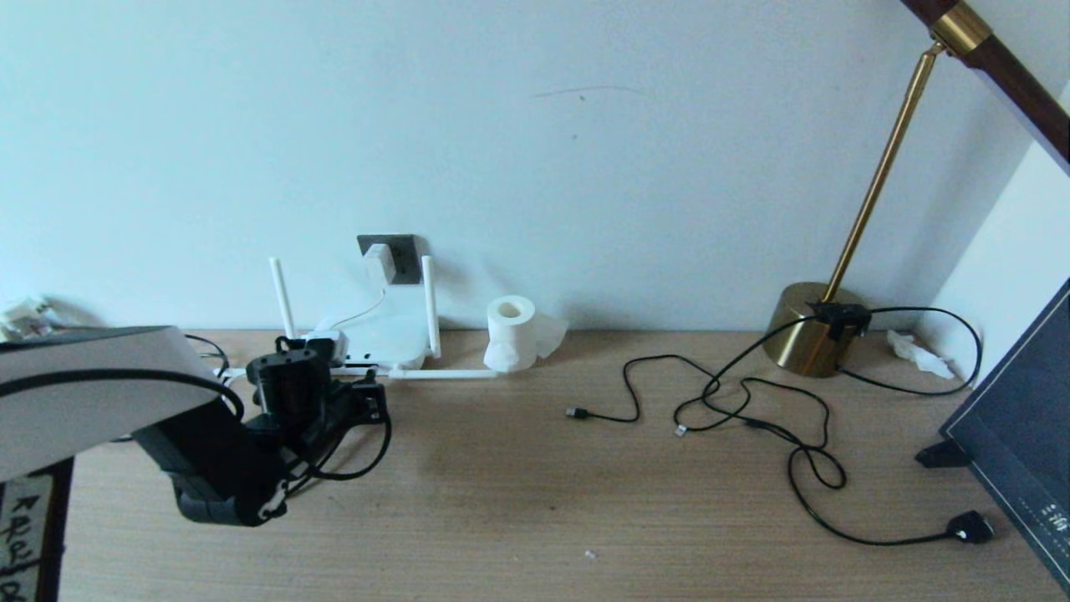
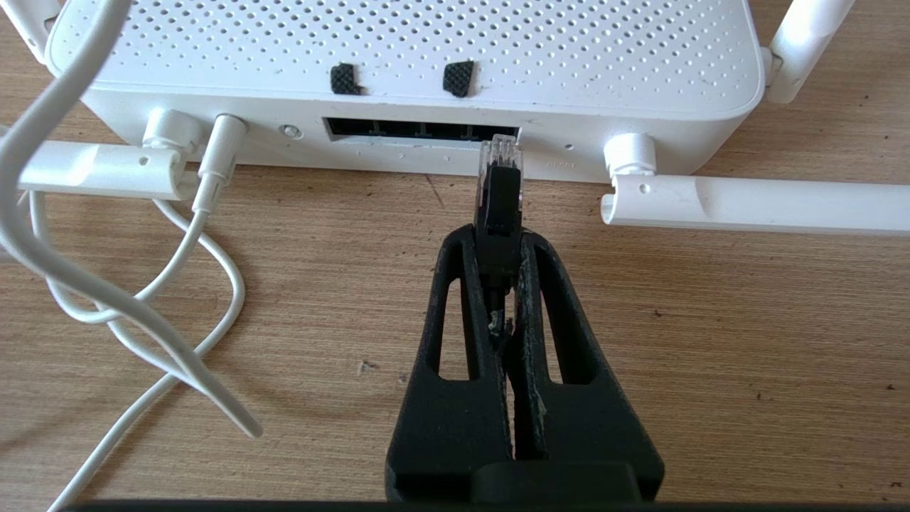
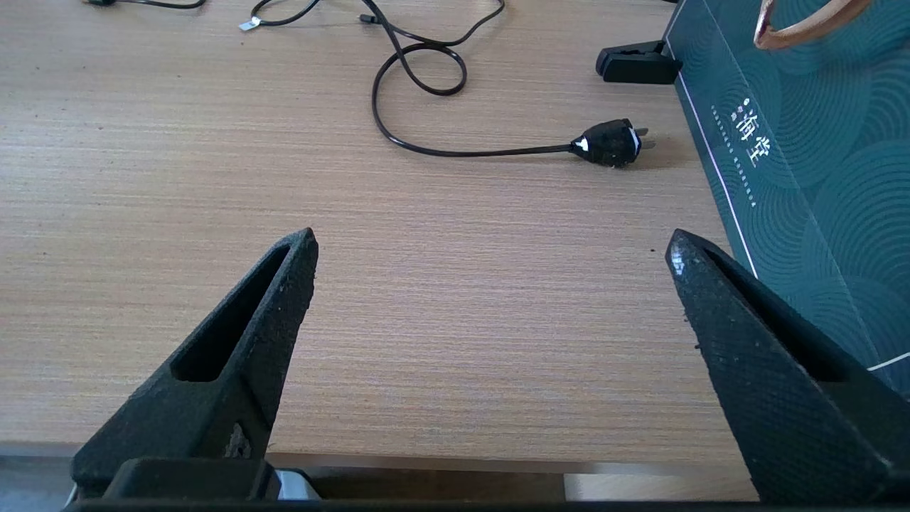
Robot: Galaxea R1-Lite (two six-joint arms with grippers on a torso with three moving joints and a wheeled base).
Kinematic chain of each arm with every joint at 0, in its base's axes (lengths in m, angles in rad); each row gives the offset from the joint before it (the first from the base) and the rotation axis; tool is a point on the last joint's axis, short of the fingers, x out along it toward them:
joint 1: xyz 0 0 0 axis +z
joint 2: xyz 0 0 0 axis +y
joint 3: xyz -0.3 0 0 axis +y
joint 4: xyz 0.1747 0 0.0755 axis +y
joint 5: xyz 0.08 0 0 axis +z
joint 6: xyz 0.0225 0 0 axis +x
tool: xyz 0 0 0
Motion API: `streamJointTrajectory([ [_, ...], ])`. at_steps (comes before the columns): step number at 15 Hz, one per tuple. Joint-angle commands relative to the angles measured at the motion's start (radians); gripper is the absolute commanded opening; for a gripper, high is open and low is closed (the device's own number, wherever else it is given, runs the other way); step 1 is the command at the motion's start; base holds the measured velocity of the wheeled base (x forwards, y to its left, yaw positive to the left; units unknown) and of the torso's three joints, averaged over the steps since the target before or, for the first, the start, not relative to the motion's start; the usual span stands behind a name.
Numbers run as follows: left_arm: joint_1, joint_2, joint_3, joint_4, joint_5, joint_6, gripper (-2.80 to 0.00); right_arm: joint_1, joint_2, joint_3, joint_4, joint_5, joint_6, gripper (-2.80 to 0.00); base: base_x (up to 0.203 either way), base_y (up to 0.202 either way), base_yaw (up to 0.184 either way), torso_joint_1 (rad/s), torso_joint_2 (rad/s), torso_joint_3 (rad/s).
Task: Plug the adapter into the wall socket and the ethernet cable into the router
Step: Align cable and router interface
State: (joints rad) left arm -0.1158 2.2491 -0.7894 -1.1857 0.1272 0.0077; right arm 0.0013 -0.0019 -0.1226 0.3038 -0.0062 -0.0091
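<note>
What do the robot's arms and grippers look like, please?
The left arm has a light grey shell, a black wrist and a looping black cable. Both the left gripper and the right gripper have matte black, textured, tapering fingers with slot cut-outs, scuffed whitish inside.

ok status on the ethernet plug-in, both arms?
Left gripper shut on ethernet cable, plug tip at router port row, not seated. Adapter in wall socket. Right gripper open, idle over table. Nothing blocking ports.

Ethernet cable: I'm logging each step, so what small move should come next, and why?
Probably push straight forward: the left hand is shut on the ethernet cable, its clear plug tip just at the router port row's end opening, not yet seated. The adapter already sits in the wall socket.
</note>
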Motion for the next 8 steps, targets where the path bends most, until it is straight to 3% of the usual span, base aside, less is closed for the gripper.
streamJointTrajectory([
  [1, -0.001, 0.004, -0.001, -0.008, 0.002, 0.000, -2.80, 0.000, 0.002, 0.000, 0.001, 0.000, 0.000, 0.00, 0.000, 0.000, 0.000, 0.000, 0.00, 0.000],
  [8, -0.002, 0.003, 0.001, -0.008, 0.002, 0.000, -2.80, 0.000, 0.002, 0.000, 0.001, 0.000, 0.000, 0.00, 0.000, 0.000, 0.000, 0.000, 0.00, 0.000],
])
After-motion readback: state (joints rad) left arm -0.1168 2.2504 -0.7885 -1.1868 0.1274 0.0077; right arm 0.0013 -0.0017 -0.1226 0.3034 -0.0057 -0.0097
